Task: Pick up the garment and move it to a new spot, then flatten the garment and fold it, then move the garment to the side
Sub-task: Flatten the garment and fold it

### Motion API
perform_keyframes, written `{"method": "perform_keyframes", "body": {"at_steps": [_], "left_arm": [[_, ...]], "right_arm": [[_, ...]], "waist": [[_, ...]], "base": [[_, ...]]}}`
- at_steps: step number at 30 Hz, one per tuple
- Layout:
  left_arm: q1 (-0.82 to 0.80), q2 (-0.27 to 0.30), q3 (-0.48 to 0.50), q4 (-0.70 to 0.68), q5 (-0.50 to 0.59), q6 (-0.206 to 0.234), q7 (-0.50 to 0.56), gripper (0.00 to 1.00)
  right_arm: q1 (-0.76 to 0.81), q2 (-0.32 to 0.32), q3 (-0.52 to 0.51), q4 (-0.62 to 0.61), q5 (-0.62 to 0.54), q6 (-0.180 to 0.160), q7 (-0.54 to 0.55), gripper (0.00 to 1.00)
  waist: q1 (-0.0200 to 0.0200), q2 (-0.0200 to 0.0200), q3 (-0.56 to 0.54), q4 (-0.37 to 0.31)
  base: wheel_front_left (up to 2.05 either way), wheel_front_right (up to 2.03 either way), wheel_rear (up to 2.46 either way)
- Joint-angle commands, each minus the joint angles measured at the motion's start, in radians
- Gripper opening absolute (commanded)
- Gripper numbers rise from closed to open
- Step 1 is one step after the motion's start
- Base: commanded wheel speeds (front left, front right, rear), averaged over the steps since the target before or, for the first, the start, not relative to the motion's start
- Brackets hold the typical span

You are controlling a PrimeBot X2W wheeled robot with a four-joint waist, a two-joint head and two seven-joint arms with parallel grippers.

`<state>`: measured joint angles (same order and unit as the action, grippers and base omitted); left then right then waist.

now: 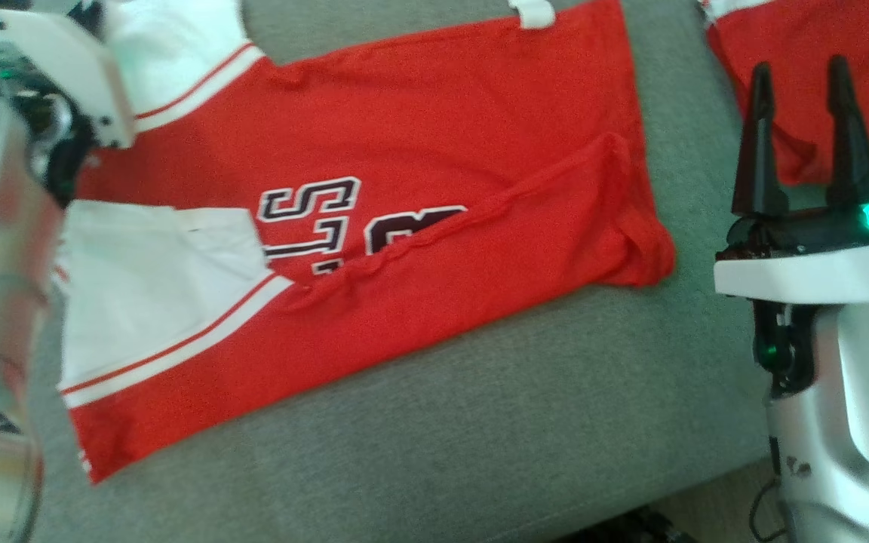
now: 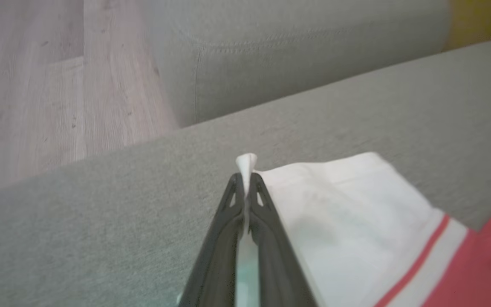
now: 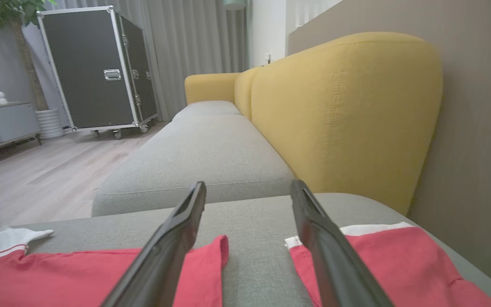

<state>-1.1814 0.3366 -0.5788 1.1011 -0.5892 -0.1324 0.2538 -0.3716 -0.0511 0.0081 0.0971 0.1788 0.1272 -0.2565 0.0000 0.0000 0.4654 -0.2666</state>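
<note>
Your left gripper (image 2: pixel 245 183) clamped the white sleeve (image 2: pixel 356 204); right gripper (image 1: pixel 800 143) gaped empty. You needed a right grip on the hem's far corner too, then a fold toward the front.

Setting: a living room, probably in a home. Indicators: grey sofa (image 3: pixel 203 149) with yellow backrest (image 3: pixel 343 115), wood floor (image 3: pixel 49 170), full-length curtains (image 3: pixel 186 51), low cabinet (image 3: pixel 7 121). A black wheeled case (image 3: pixel 96 68) stands beside the curtains.

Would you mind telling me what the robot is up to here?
The robot is working on a red jersey laid on the grey sofa seat. Its left claw is shut on the edge of a white sleeve, while the right claw is open, holding nothing, near a second red garment.
</note>
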Motion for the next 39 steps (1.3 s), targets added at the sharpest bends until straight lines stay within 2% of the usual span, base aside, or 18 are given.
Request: {"method": "perform_keyframes", "body": {"at_steps": [1, 6, 10, 14, 15, 22, 28, 38, 39], "left_arm": [[-0.031, 0.016, 0.018, -0.051, -0.014, 0.002, -0.057, 0.0], [0.002, -0.017, -0.014, -0.128, -0.031, 0.002, -0.19, 0.0], [0.03, -0.036, -0.052, -0.191, -0.041, 0.002, -0.249, 0.0], [0.058, -0.049, -0.095, -0.255, -0.045, 0.002, -0.281, 0.0], [0.058, -0.049, -0.095, -0.255, -0.045, 0.002, -0.281, 0.0], [0.092, -0.064, -0.163, -0.34, -0.043, 0.002, -0.302, 0.0], [0.091, -0.056, -0.182, -0.385, -0.072, 0.002, -0.301, 0.0], [0.07, -0.048, -0.195, -0.402, -0.08, 0.002, -0.302, 0.0], [0.069, -0.046, -0.196, -0.401, -0.08, 0.002, -0.302, 0.0]], "right_arm": [[-0.032, -0.015, 0.016, -0.008, -0.017, 0.003, -0.005, 1.0], [-0.118, -0.087, 0.087, 0.118, 0.017, 0.003, 0.044, 1.0], [-0.197, -0.163, 0.136, 0.267, 0.05, 0.003, 0.121, 1.0], [-0.285, -0.211, 0.153, 0.438, 0.094, 0.003, 0.184, 1.0], [-0.285, -0.211, 0.153, 0.438, 0.094, 0.003, 0.184, 1.0], [-0.421, -0.278, 0.208, 0.718, 0.103, 0.003, 0.246, 1.0], [-0.498, -0.3, 0.265, 0.876, 0.096, 0.003, 0.278, 1.0], [-0.585, -0.3, 0.319, 1.019, 0.115, 0.003, 0.257, 1.0], [-0.589, -0.298, 0.328, 1.028, 0.118, 0.003, 0.258, 0.72]], "waist": [[0.0, 0.0, -0.041, 0.047], [0.0, 0.0, -0.087, 0.115], [0.0, 0.0, -0.109, 0.176], [0.0, 0.0, -0.113, 0.225], [0.0, 0.0, -0.113, 0.225], [0.0, 0.0, -0.095, 0.292], [0.0, 0.0, -0.067, 0.318], [0.0, 0.0, -0.022, 0.334], [0.0, 0.0, -0.02, 0.334]], "base": [[0.0, 0.0, 0.0], [0.0, 0.0, 0.0], [0.0, 0.0, 0.0], [0.0, 0.0, 0.0], [0.0, 0.0, 0.0], [0.0, 0.0, 0.0], [0.0, 0.0, 0.0], [0.0, 0.0, 0.0], [0.0, 0.0, 0.0]]}}
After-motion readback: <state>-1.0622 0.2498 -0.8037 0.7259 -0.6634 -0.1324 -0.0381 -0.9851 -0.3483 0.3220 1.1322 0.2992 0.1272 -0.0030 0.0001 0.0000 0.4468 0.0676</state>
